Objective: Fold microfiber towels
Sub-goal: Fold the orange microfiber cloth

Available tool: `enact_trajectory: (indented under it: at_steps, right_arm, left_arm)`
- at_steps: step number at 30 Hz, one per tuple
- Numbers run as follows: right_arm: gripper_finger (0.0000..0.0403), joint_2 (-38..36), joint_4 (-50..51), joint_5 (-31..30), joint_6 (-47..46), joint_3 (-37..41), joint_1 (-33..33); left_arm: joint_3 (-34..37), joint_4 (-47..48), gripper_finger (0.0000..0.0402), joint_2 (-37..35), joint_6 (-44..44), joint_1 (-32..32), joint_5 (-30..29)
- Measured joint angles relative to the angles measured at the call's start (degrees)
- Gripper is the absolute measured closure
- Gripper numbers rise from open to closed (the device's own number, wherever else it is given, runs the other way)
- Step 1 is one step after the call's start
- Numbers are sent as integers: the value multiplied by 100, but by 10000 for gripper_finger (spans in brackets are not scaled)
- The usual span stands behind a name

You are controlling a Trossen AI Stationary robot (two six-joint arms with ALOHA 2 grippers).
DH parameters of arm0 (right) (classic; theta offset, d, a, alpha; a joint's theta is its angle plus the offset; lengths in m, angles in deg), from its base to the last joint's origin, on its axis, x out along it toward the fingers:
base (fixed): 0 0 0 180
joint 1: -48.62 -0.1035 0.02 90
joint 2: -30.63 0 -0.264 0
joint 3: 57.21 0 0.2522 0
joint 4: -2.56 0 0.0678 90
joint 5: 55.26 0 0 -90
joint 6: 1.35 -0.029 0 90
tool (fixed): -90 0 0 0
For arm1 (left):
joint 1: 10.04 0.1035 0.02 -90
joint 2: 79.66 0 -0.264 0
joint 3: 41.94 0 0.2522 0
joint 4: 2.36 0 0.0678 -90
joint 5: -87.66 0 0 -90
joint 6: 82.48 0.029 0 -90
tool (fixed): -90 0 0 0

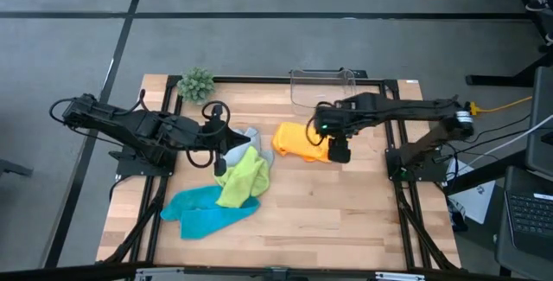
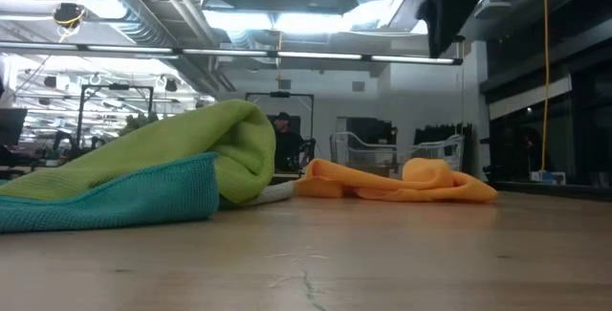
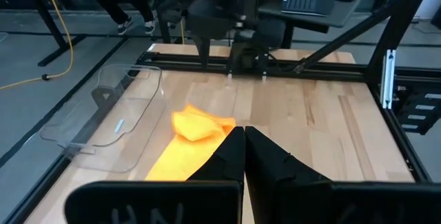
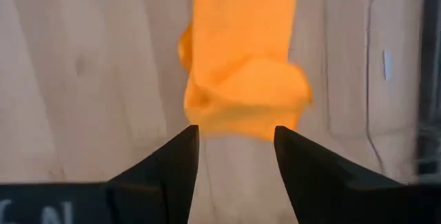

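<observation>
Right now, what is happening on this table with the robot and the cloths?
The right gripper hangs open just over the end of the orange towel, which lies bunched on the table near the clear plastic box. The left gripper is shut, above the pile of grey, lime green and turquoise towels. Nothing is folded neatly yet.

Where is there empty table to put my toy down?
The biggest bare patch is the near right part of the table, in front of the orange towel and right of the blue towel. Wood also shows between the plant and the clear box. The middle left is crowded: green towel, grey towel and left gripper.
</observation>
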Motion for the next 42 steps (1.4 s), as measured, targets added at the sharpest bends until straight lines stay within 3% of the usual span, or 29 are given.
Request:
enact_trajectory:
  at_steps: [6, 13, 16, 23, 32, 38, 42]
  right_arm:
    - [210, -821, -2302, -21, -687, 1694, 56]
    - [210, -901, -4300, 169, -712, 3020, 38]
    - [210, -885, -4495, -71, -713, 3387, 34]
    - [210, -887, -4600, -1555, -1788, 4042, 70]
    - [210, -887, -4599, -1471, -2675, 4612, 82]
    - [210, -888, -5258, -560, -2663, 5133, 71]
    - [210, -912, -5884, 621, -2639, 5599, -111]
  left_arm:
    - [0, 0, 401, 0, -49, 1, -7]
    - [-1, -1, 401, 63, -46, 3, -11]
    - [-7, 15, 401, 103, -18, 3, -12]
    - [-7, -8, 401, 114, -2, 38, -20]
    - [-7, -6, 401, 114, -46, 36, -24]
    - [-7, -4, 401, 114, -46, 36, -22]
    - [-7, -6, 401, 124, -52, 36, -22]
